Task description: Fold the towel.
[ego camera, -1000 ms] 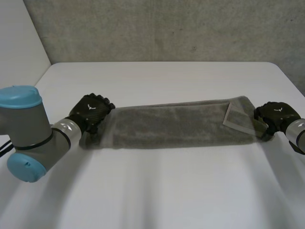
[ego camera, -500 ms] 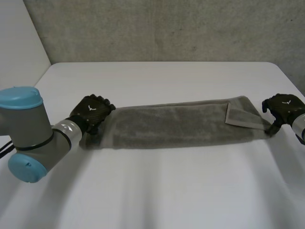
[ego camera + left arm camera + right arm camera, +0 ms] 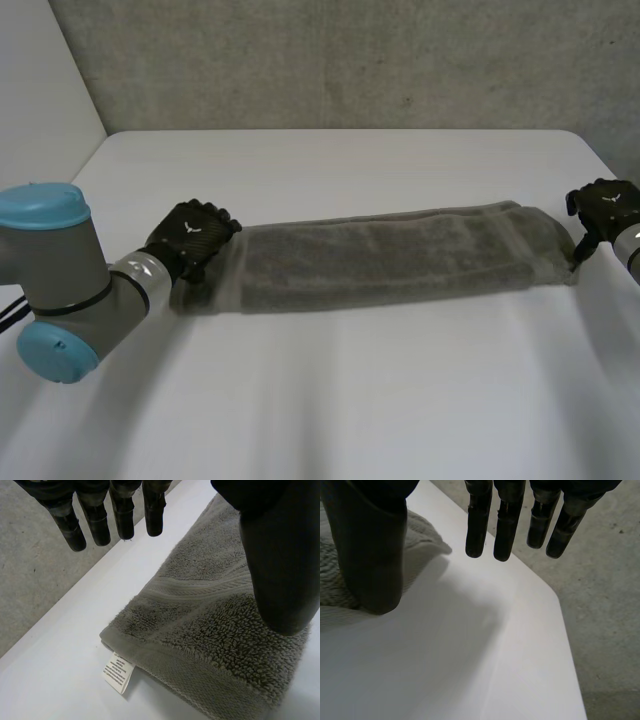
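A grey towel (image 3: 380, 260) lies across the white table (image 3: 340, 400) as a long, narrow folded strip. My left hand (image 3: 190, 235) sits at its left end, open. In the left wrist view the fingers (image 3: 120, 515) hang straight past the towel's edge and the thumb (image 3: 275, 555) hovers over the towel (image 3: 210, 625), whose short end carries a white label (image 3: 119, 671). My right hand (image 3: 605, 205) is at the strip's right end, open. There the thumb (image 3: 370, 545) stands at the towel's corner (image 3: 420, 530) and the straight fingers (image 3: 505, 520) hold nothing.
The table's right edge (image 3: 565, 630) runs close beside my right hand, with grey floor (image 3: 605, 580) beyond it. A grey wall (image 3: 350, 60) stands behind the table's far edge. Bare tabletop lies in front of the towel.
My right hand has moved right and a little back. The turned-over flap at the towel's right end is gone and that end now lies flat. My left hand has stayed put.
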